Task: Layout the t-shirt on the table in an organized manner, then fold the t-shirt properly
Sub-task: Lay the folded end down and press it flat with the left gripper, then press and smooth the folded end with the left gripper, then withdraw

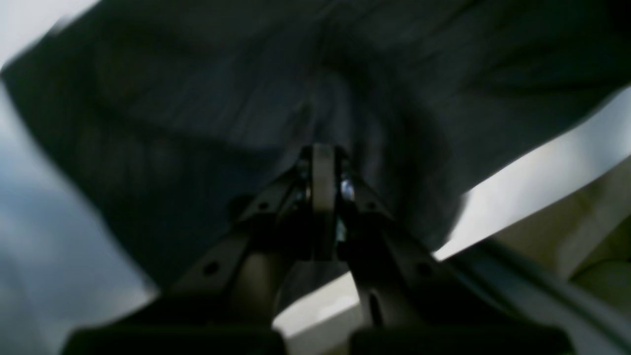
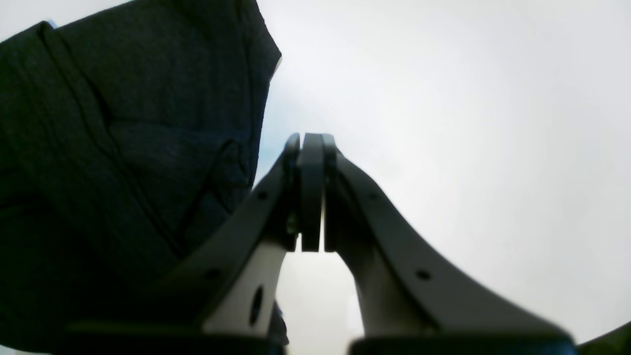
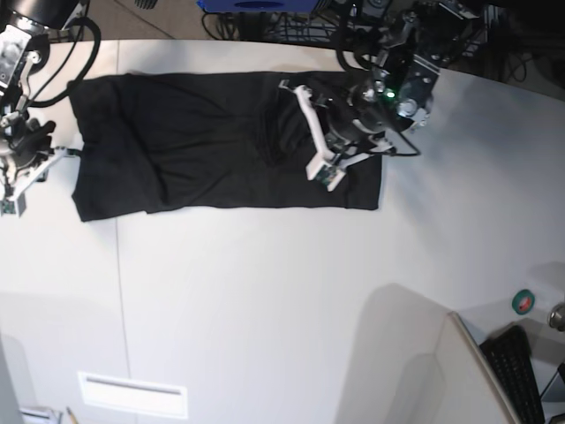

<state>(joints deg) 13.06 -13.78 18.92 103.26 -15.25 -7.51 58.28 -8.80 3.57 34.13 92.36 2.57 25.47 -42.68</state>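
The black t-shirt [image 3: 203, 146] lies spread out, plain side up, at the far part of the white table [image 3: 265, 300]; no print shows. My left gripper [image 3: 287, 132] is over the shirt's right half. In the left wrist view its jaws [image 1: 323, 153] are closed at a point where the cloth [image 1: 197, 123] bunches and wrinkles. My right gripper [image 3: 33, 175] is beside the shirt's left edge. In the right wrist view it [image 2: 311, 143] is shut and empty over bare table [image 2: 443, 123], with the shirt [image 2: 123, 148] to its left.
A thin dark seam [image 3: 120, 283] runs down the table's left part. A white slotted panel [image 3: 132, 394] lies near the front edge. A grey panel [image 3: 415, 353], a keyboard [image 3: 523, 375] and a small green round object [image 3: 525, 302] are at the front right. Cables [image 3: 309, 26] hang behind the table.
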